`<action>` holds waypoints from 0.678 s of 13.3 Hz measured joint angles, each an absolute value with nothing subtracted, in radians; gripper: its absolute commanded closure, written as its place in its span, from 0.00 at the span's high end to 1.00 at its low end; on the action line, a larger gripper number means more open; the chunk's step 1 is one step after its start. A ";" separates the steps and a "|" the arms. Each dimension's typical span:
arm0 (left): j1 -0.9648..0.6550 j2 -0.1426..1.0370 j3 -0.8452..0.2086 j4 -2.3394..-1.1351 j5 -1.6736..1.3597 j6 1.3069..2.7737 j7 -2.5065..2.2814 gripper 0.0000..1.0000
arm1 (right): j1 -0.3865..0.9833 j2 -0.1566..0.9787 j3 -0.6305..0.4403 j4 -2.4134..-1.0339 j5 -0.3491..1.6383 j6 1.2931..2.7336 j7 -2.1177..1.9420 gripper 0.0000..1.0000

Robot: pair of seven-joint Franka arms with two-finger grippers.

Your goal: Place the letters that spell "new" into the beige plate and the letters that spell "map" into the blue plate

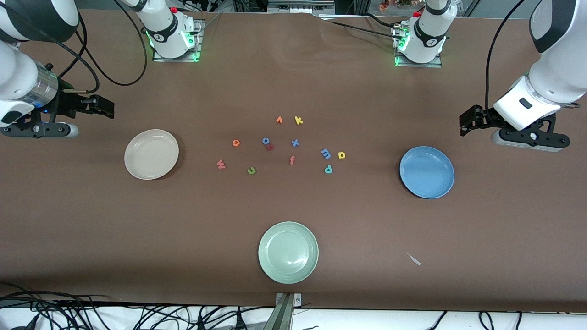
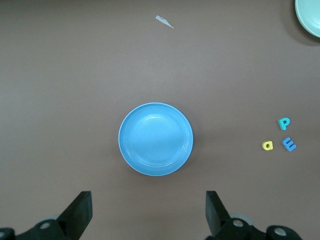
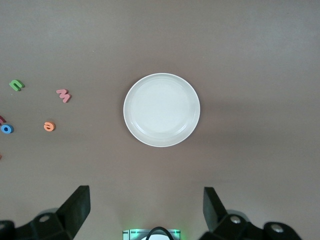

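Nothing's sorted yet. Right gripper hangs wide open and empty by the bare beige plate. The pink w, orange e and green n, I think, sit mid-table, then blue m, teal p, yellow a. Blue plate is bare; left gripper waits beside it, open too.

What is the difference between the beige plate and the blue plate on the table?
The beige plate is cream-coloured, while the blue plate is medium blue. The beige plate lies toward the right arm's end of the table, the blue plate toward the left arm's end. The beige plate lies slightly farther from the front camera than the blue plate. Both are round, shallow, alike in size, and hold no letters.
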State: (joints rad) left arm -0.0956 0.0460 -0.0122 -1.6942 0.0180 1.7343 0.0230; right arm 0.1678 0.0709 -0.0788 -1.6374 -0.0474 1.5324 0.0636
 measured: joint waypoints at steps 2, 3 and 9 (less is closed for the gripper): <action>-0.090 0.046 -0.012 -1.694 0.018 1.734 0.023 1.00 | 0.168 0.071 -0.079 -1.637 -0.047 1.532 0.064 1.00; -0.089 0.046 -0.011 -1.694 0.018 1.734 0.023 1.00 | 0.168 0.071 -0.079 -1.637 -0.047 1.532 0.064 1.00; -0.087 0.046 -0.011 -1.694 0.018 1.734 0.023 1.00 | 0.168 0.071 -0.079 -1.637 -0.047 1.532 0.064 1.00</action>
State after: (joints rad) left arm -0.0869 0.0460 -0.0110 -1.6942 0.0180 1.7343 0.0230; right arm 0.1685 0.0710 -0.0788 -1.6374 -0.0474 1.5324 0.0636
